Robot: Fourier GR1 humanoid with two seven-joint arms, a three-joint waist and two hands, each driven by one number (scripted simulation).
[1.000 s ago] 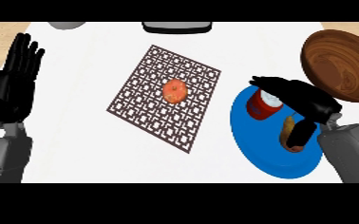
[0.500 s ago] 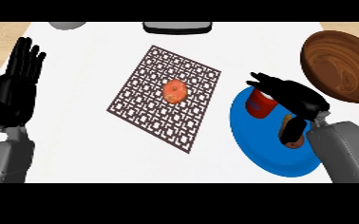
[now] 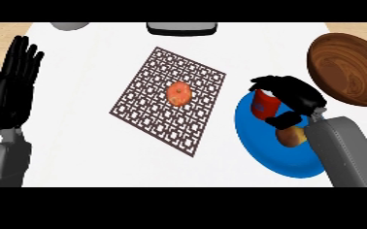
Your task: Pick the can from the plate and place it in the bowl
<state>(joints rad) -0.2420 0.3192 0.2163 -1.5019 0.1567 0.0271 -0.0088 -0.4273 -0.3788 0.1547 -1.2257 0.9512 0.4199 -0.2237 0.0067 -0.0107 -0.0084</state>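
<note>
While my right hand (image 3: 292, 96) curled its fingers (image 3: 285, 121) round the red can (image 3: 265, 104) standing on the blue plate (image 3: 254, 145), I judged the grasp step was in hand; the next move called for lifting the can clear and carrying it to the wooden bowl (image 3: 342, 68) nearby. My left hand (image 3: 19, 85) rested open at the desk (image 3: 86, 140) edge, fingers spread, and I could read no writing on the can.

Wood grain with a slight sheen is seen on the bowl (image 3: 342, 67). The blue plate (image 3: 267, 148) is noted as smooth and glossy. The white tabletop (image 3: 93, 145) appears matt.
</note>
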